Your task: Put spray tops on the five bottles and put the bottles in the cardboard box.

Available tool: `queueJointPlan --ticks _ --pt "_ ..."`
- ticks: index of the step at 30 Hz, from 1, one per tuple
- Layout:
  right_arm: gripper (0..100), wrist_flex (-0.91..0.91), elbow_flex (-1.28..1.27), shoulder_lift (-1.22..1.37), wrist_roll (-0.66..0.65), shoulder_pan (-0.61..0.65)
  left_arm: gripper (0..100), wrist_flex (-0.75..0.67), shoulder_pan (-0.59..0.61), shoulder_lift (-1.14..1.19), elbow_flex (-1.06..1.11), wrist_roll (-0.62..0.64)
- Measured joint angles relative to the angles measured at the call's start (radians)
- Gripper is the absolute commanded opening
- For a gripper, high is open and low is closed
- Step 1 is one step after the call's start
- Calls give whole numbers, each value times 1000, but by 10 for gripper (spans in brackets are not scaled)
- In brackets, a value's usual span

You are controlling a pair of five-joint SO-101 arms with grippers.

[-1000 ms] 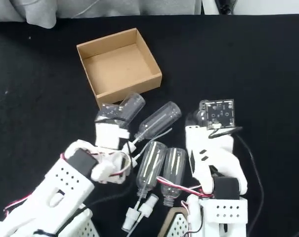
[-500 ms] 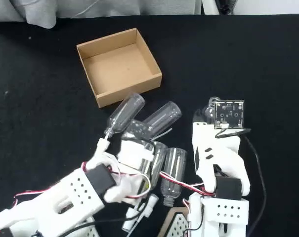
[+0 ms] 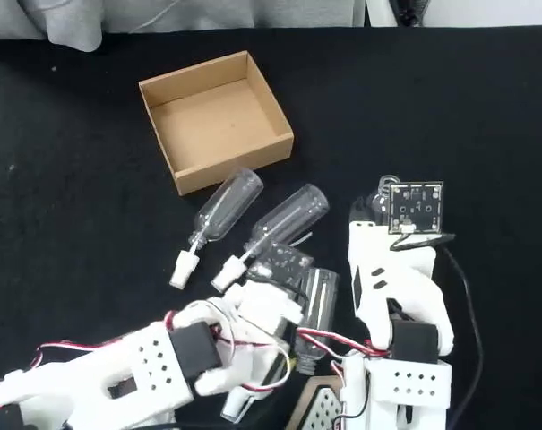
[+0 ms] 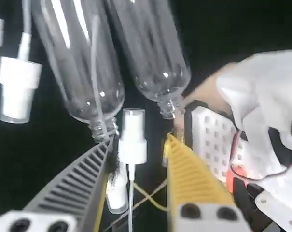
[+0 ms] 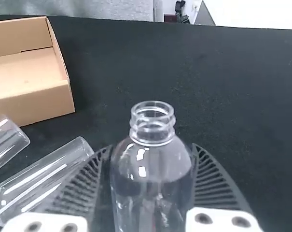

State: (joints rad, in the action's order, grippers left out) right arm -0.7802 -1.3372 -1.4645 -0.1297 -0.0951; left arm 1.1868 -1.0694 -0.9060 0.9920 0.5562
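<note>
High view records the cardboard box (image 3: 239, 163) standing open-topped on the black counter (image 3: 73, 197), toward the far side. Just short of the box, two bottles lie on their sides, each fitted with a white spray top: the first capped bottle (image 3: 224, 208) and the second capped bottle (image 3: 287, 218). They lie side by side and apart from the box, with their tops pointing toward the arms. Nearer the arms, an uncapped bottle (image 3: 318, 296) lies on its side between the left arm (image 3: 136, 376) and the right arm (image 3: 396, 287). The left arm reaches across just beside it. Left wrist view shows this uncapped bottle and a second uncapped bottle (image 4: 80, 63) lying side by side, open necks toward the left pincer (image 4: 138, 144). The pincer's jaws stand moderately apart, one grey and one yellow, either side of a loose spray top (image 4: 132, 126). The spray top's head lies close to the two necks and its tube trails back between the jaws. A gap shows between the spray top and the yellow jaw, so the pincer is not closed on it. Whether the grey jaw touches the spray top cannot be told. Right wrist view shows the right pincer (image 5: 150, 162) closed on a fifth bottle (image 5: 151, 140), held upright with its open neck uppermost, above the counter and well apart from the box.
</note>
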Motion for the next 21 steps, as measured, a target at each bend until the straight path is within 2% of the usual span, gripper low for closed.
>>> queueJointPlan --ticks 5,10,21 --pt "152 0 0 0 0 0 155 0 -20 0 0 21" --pt "152 28 0 0 51 -71 155 0 -21 17 0 26" --pt "152 35 0 0 78 -92 155 -31 -26 304 -32 23"
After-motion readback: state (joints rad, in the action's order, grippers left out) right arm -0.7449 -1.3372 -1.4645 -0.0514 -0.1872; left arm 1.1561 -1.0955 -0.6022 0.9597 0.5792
